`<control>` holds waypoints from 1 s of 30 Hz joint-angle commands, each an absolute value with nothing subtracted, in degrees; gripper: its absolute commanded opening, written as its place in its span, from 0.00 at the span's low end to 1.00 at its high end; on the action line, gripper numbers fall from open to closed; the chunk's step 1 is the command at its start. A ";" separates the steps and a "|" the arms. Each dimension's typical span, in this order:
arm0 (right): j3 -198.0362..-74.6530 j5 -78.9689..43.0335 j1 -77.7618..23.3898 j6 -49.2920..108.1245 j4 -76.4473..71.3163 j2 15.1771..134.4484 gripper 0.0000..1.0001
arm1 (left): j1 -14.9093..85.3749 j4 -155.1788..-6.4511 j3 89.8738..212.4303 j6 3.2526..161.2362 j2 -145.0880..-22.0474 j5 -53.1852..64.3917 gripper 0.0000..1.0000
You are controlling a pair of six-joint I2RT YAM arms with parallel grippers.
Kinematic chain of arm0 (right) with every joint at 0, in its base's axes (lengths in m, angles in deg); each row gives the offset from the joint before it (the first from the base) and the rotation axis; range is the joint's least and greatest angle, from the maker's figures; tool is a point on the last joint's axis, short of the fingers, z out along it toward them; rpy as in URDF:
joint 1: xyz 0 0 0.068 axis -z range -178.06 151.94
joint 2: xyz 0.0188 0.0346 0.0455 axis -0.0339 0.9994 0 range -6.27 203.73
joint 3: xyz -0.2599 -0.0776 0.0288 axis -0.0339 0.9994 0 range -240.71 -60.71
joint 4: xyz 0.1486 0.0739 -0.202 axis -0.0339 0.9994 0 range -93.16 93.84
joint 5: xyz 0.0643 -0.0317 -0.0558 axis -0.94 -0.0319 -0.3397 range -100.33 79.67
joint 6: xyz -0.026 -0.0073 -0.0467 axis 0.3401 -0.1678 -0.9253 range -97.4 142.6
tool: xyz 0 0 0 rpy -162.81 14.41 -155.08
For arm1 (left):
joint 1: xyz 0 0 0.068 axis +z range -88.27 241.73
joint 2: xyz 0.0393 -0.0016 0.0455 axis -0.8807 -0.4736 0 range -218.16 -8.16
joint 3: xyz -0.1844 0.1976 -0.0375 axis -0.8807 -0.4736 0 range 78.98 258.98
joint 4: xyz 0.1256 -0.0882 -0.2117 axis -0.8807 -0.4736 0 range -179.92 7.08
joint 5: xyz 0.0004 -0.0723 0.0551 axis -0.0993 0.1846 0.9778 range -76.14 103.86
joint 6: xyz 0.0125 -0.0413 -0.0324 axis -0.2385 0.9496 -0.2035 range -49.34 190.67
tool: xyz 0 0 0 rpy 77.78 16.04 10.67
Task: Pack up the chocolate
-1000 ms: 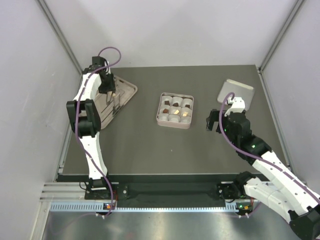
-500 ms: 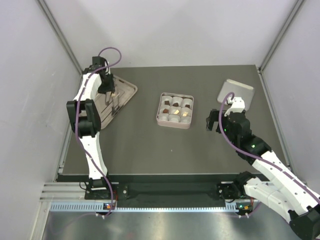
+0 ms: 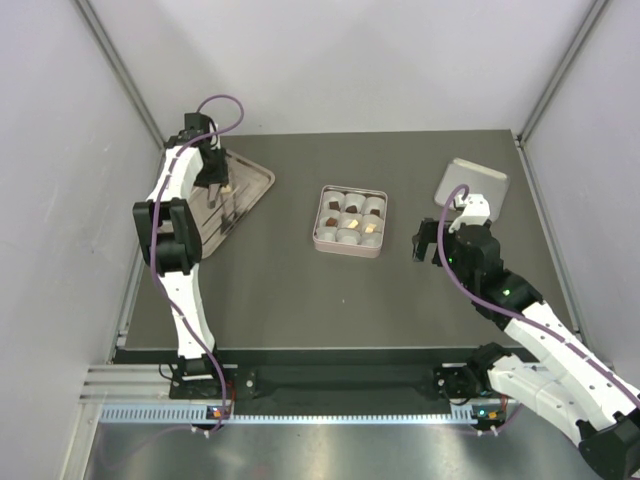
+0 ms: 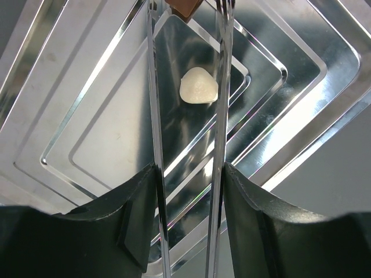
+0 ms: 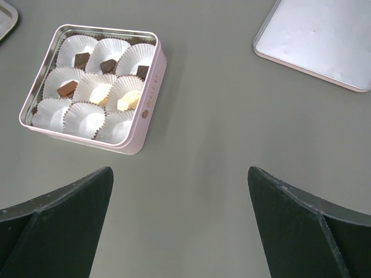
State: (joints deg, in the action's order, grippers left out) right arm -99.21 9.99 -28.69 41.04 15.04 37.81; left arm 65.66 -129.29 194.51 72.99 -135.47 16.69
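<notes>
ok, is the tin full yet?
Partly full: six of the tin's nine paper cups hold chocolate, three are empty.

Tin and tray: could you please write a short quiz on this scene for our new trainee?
1. True or false: every paper cup in the tin holds chocolate.
2. The silver lid lies: A on the tin; B flat on the table, apart from the tin; C propped against the tin.
3. What colour is the piece lying on the tray between the fingers of the left tool?
Key: 1 false, three cups are empty; 2 B; 3 cream-white.
</notes>
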 commanded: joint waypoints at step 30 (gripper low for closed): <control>-103.07 8.66 -28.56 42.20 18.80 32.49 1.00 | 52.53 -136.00 188.41 80.24 -113.03 7.01 0.34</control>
State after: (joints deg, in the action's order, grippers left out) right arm -99.43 9.42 -28.65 41.37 17.46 34.11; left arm 57.68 -134.64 189.94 79.57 -119.27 9.79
